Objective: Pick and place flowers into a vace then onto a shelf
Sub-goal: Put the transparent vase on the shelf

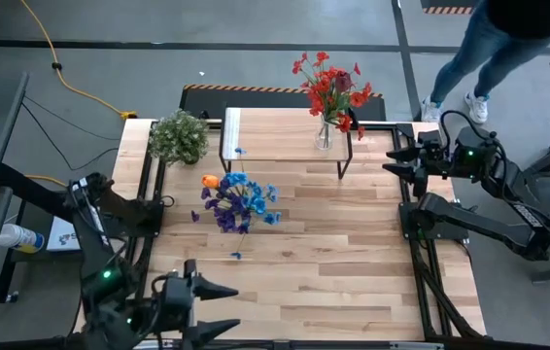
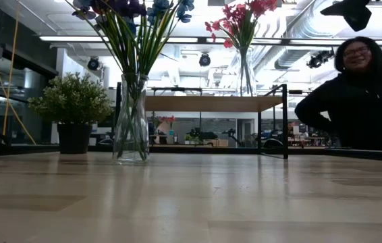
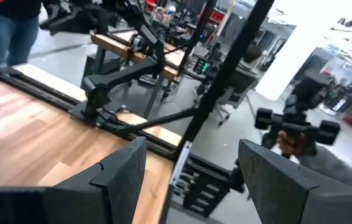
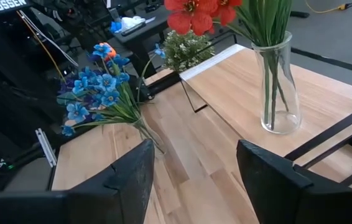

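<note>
Standing on the tabletop (image 1: 353, 243) just in front of the shelf (image 1: 275, 131), a clear glass vase (image 2: 131, 121) of blue and purple flowers (image 1: 239, 202) looks top-heavy, smooth-walled and breakable, best taken low around the glass body rather than by the soft, springy stems; a second vase of red flowers (image 1: 331, 89) already sits on the shelf. Left gripper (image 1: 219, 311) moves above the near edge, right gripper (image 1: 396, 156) waits beside the shelf's end, each with jaws apart and empty.

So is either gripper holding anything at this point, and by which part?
Nothing is held. The left gripper and right gripper are both open and empty, above the table's edges.
</note>
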`<state>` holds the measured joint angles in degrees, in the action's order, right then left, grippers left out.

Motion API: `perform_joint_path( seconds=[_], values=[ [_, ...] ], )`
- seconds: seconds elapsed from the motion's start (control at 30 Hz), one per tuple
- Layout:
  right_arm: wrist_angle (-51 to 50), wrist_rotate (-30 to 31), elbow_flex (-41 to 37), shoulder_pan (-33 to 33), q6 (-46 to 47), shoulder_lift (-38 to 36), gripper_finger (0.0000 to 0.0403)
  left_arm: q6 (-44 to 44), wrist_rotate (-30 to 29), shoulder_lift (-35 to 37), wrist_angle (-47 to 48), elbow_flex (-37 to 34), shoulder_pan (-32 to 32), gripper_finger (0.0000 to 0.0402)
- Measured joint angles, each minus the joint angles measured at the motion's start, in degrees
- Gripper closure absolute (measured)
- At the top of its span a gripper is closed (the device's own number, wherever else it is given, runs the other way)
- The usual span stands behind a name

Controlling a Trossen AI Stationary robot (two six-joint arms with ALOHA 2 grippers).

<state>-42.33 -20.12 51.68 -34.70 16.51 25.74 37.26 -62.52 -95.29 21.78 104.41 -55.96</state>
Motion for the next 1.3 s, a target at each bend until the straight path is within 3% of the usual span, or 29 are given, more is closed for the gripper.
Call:
perform_joint_path(
  seconds=[0.17,0.3,0.7,0.93,1.3],
  values=[
    [0.0,0.0,0.0,0.0,0.5,0.0,0.0186,7.7,-2.0,-0.4,7.6,0.0,-1.9,0.0115],
    [0.0,0.0,0.0,0.0,1.5,0.0,0.0181,20.4,-2.1,-0.9,17.8,0.0,-1.9,0.0115],
    [-0.3,-0.2,-0.1,0.0,1.7,0.0,0.0189,56.3,11.9,-3.1,45.5,0.0,-1.8,0.0115],
    [-0.3,0.0,-0.1,0.0,3.0,0.0,0.0191,63.2,17.2,-7.2,52.8,0.0,-1.3,0.0115],
    [-0.3,0.0,-0.1,0.0,3.0,0.0,0.019,74.1,20.1,-14.8,61.0,0.0,-0.7,0.0115]
  ],
)
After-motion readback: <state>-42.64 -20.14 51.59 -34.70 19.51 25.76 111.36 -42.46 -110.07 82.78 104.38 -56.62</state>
